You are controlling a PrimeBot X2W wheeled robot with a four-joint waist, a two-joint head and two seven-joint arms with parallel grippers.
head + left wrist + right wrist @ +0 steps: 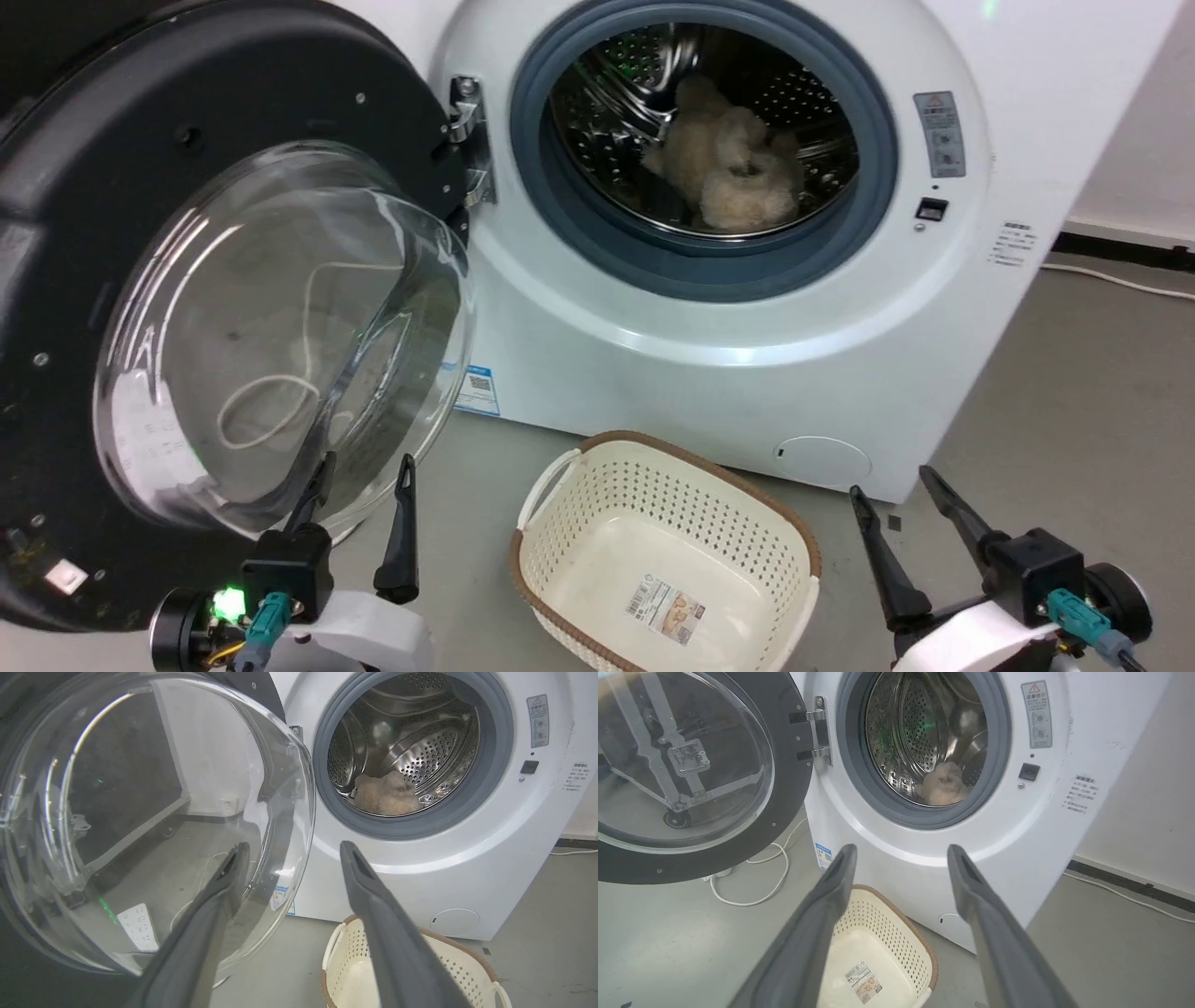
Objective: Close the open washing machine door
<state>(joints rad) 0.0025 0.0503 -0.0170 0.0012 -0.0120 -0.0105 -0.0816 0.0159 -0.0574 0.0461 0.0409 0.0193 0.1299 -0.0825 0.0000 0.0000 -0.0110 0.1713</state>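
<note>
Standing wide open on its hinge (467, 140), the washing machine door (261, 327) is swung out to the left of the washing machine (700, 373), its black rim and bulging glass bowl facing the robot. The round opening is uncovered, and a pale fluffy item (738, 168) lies inside the steel drum (635, 75).

The left gripper (366, 462) sits low, just below the bottom edge of the glass bowl, fingers spread apart with nothing between them. In the head view its left finger overlaps the lower edge of the glass, and I cannot tell whether it actually touches. In the left wrist view, the gripper (294, 847) points up at the gap between the door (154, 812) and the front of the machine (420, 872); one fingertip lies over the glass, the other over the white panel.

The right gripper (889, 481) is at the lower right, well apart from the door, beside the machine's front corner. Its fingers are parted too, and it is empty. Seen from the right wrist, this gripper (901, 847) faces the machine (1041, 826) below the opening, with the door (691, 765) off to the left.

A cream perforated basket (597, 495) stands on the grey floor (1074, 420) in front of the machine, between the two grippers, with only a label in its bottom. A white cable (770, 877) lies on the floor under the door.
</note>
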